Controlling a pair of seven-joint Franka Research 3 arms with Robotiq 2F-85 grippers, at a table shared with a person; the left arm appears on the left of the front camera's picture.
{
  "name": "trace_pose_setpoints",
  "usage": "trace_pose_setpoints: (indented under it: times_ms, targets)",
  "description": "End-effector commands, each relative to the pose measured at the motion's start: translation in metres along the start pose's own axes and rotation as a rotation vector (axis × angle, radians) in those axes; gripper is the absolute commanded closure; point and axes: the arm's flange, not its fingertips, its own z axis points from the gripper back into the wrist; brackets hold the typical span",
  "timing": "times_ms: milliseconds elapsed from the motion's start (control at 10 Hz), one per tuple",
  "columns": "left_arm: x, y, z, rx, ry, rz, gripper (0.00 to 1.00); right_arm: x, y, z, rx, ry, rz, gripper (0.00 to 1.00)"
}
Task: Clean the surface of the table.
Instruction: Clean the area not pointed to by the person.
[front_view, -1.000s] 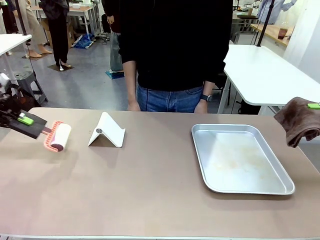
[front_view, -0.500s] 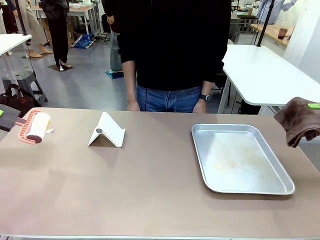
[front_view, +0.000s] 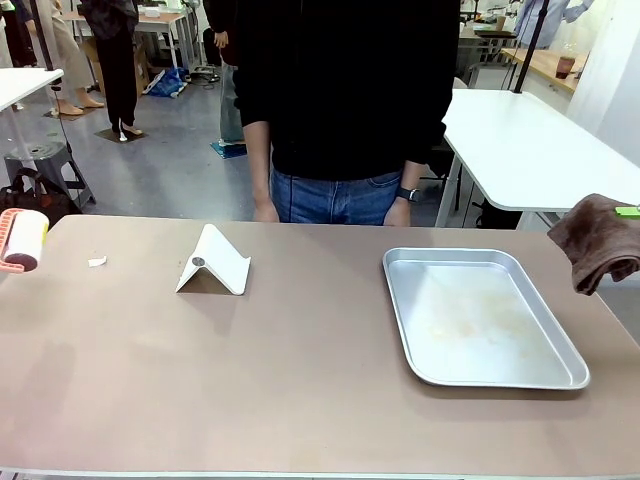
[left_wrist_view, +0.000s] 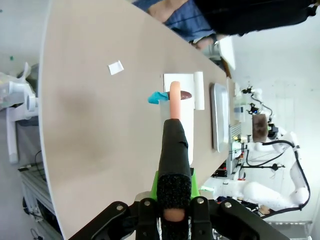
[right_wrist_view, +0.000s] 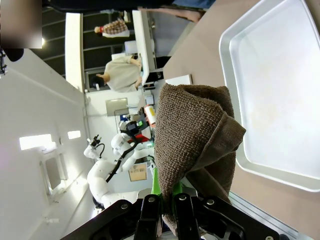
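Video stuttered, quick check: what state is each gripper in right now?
Left gripper: shut on the lint roller.
Right gripper: shut on the brown cloth.

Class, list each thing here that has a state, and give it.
left tool: shut on lint roller handle
right tool: shut on brown cloth
lint roller: held at left edge of table
brown cloth: bunched, hanging from tool
tray: empty, faintly stained
white stand: standing, tent-shaped
paper scrap: loose on table

No legible text, label or number anywhere
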Motion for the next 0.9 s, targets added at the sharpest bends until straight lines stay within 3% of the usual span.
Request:
trace_pose_setpoints:
  times_ms: [0, 500, 800]
  targets:
    - [0.009, 0.006, 0.006, -0.051, -0.018, -0.025, 0.87, 0.0, 0.003, 0.001, 0.016, 0.001, 0.01, 0.93]
    - [0.027, 0.022, 0.009, -0.04, -0.034, 0.016, 0.87, 0.0, 0.003, 0.001, 0.016, 0.001, 0.01, 0.93]
    - [0.062, 0.032, 0.0, 0.004, 0.001, 0.067, 0.87, 0.0, 0.003, 0.001, 0.016, 0.001, 0.01, 0.93]
